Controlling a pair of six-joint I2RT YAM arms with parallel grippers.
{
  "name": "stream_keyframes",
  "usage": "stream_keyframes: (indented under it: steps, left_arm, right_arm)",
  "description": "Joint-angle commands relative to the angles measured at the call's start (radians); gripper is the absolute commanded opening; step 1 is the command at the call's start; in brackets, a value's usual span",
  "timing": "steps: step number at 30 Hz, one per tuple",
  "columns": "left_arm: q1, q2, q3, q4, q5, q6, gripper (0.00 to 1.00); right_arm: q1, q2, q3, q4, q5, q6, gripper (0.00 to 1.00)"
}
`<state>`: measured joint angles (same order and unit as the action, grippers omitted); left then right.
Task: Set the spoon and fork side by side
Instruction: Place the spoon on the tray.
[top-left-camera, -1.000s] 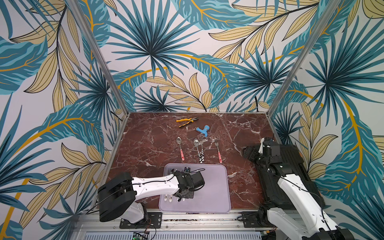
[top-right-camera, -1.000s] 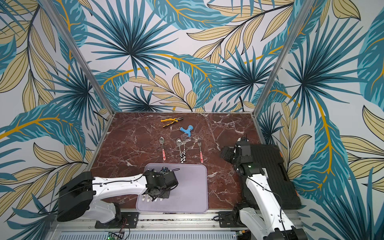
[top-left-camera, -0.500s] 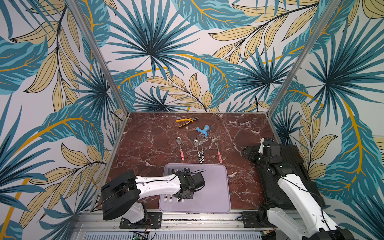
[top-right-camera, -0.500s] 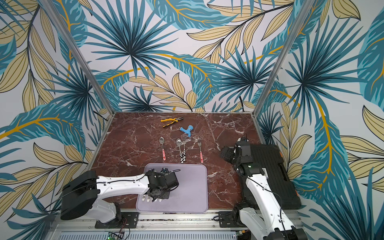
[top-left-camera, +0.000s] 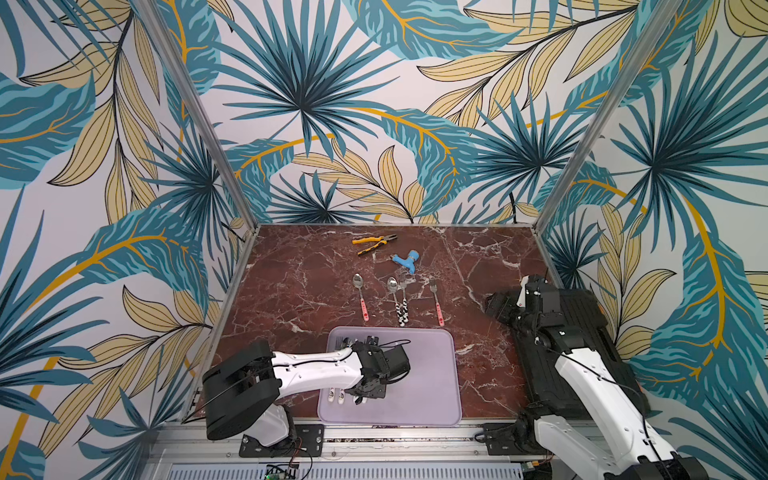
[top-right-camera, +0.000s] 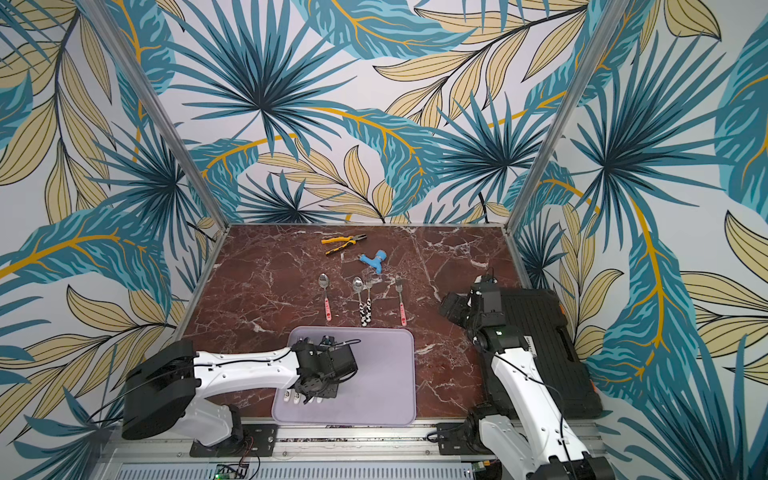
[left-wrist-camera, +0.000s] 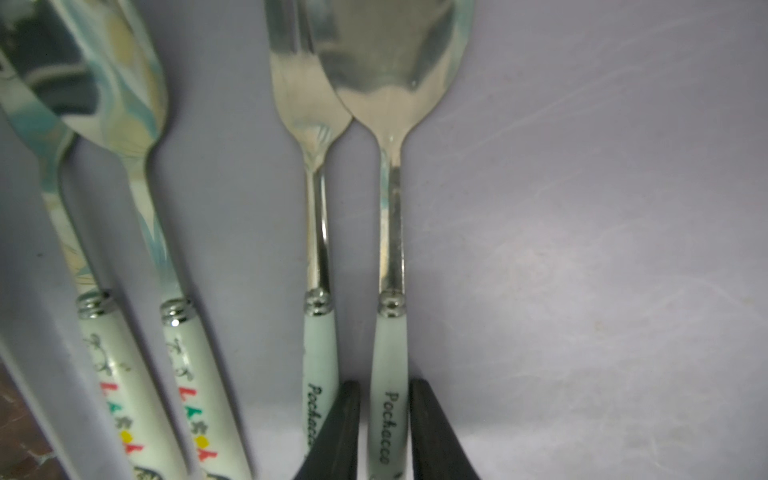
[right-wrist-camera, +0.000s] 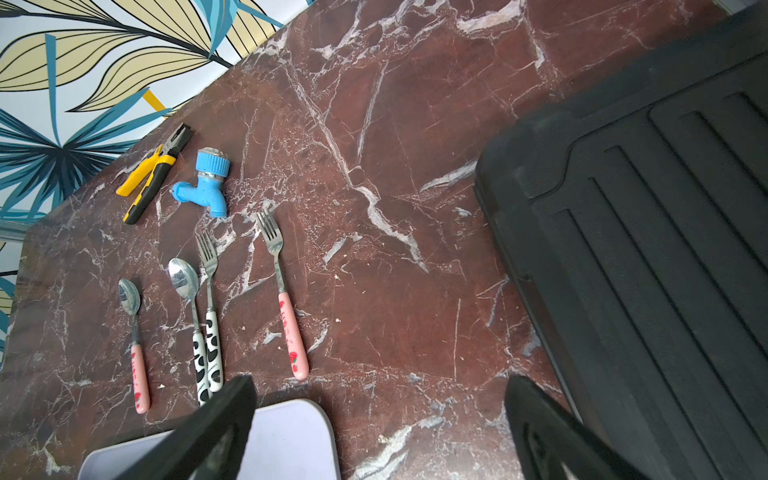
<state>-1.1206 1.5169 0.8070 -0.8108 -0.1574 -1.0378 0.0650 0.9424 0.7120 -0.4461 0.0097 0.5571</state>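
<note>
On the purple tray (top-left-camera: 432, 374) lie a spoon (left-wrist-camera: 388, 324) and a fork (left-wrist-camera: 320, 257) with pale "Pochacco" handles, parallel and almost touching. My left gripper (left-wrist-camera: 384, 384) is low over them, open only narrowly. Its fingers (left-wrist-camera: 340, 432) stand on either side of the spoon's handle, with a thin gap showing on the fork side. A second pair with colourful lettering, a spoon (left-wrist-camera: 183, 357) among them, lies beside these. In both top views the left gripper (top-left-camera: 370, 388) (top-right-camera: 318, 388) covers the handles. My right gripper (right-wrist-camera: 380, 380) hangs open and empty by the black case.
Behind the tray lie a pink-handled spoon (top-left-camera: 361, 297), a cow-patterned spoon and fork pair (top-left-camera: 399, 299) and a pink-handled fork (top-left-camera: 436, 301). Yellow pliers (top-left-camera: 374, 243) and a blue tap (top-left-camera: 406, 262) are farther back. The black case (top-left-camera: 573, 316) fills the right side.
The left jaws have eased slightly apart around the spoon's handle. Both arms have barely moved.
</note>
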Motion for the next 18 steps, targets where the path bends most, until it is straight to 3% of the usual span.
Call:
stream_keyframes:
  steps: [1, 18]
  left_arm:
    - [-0.002, 0.001, 0.039, -0.024, -0.02, -0.007, 0.29]
    - [0.012, -0.06, 0.132, -0.072, -0.062, 0.049, 0.37]
  right_arm:
    - [-0.001, -0.005, -0.025, -0.002, -0.004, -0.011, 0.99]
    - [-0.001, -0.004, -0.029, 0.003, -0.005, -0.009, 0.99]
